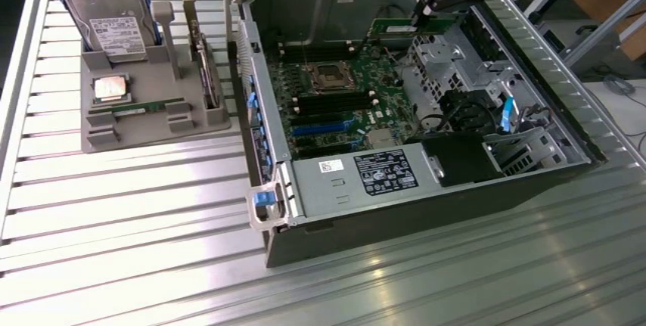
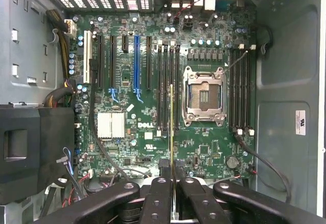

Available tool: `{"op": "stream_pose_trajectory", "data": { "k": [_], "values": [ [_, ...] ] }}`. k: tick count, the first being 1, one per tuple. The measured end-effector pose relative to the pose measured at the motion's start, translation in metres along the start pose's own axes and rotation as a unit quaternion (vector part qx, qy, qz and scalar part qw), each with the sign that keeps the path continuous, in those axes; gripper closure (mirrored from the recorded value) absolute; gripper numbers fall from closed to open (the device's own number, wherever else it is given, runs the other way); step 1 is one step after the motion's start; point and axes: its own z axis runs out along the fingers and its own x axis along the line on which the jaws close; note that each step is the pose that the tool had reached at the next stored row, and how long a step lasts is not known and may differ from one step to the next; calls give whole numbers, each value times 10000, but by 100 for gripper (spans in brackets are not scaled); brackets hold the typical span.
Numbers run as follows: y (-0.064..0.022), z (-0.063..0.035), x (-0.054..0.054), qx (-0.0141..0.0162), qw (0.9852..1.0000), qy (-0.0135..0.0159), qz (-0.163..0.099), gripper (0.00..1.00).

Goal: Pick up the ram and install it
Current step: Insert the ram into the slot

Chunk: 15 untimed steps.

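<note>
Holding the ram (image 2: 170, 127) edge-on, my end effector (image 2: 170, 169) is clamped shut on it, above the black memory slots (image 2: 162, 81) of the motherboard (image 2: 132, 127). I judge a slight tilt or offset could jam the stick against a slot's edge or latch.

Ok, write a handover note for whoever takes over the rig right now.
Gripper: shut on the ram.
Ram: held edge-on over the open case, lined up along the slots beside the socket.
Second ram: lying in the grey holder outside the case.
Done: pickup.
Left: the ram is not seated in a slot.
</note>
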Motion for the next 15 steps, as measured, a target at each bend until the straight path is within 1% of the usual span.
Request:
{"op": "stream_pose_trajectory", "data": {
  "k": [15],
  "values": [
    [-1, 27, 7, 0, 10000, 0, 0, 87]
  ]
}}
